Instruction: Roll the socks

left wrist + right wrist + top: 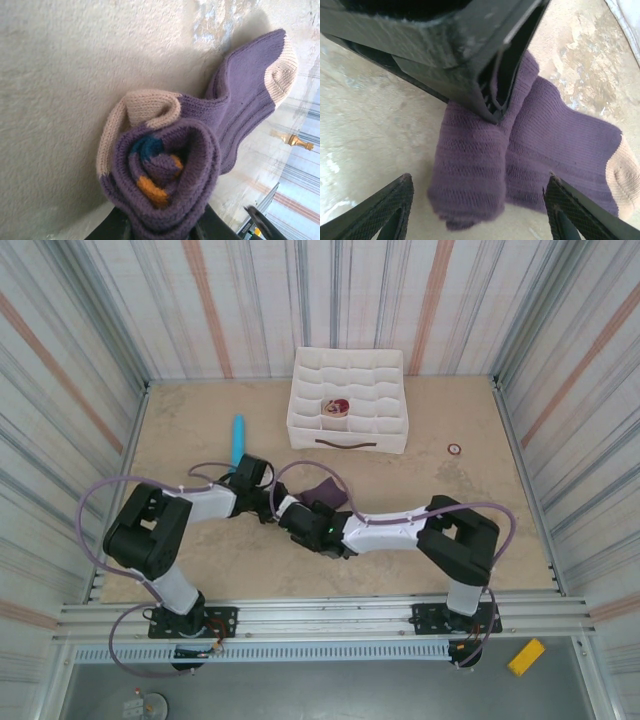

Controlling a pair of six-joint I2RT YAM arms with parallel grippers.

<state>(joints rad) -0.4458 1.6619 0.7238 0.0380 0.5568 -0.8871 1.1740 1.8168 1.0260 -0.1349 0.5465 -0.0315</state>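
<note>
left tool: pinching rolled purple sock
right tool: wide apart, empty, over purple sock
purple sock: near white box

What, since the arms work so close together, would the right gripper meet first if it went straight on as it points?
Most likely the rolled purple sock, right ahead of the open right gripper; the left gripper pinching it sits just beyond.

The purple knitted sock lies at the worktop's middle; the white fabric compartment box stands behind it at the far edge, and the light-blue plastic cylinder lies to its left.
</note>
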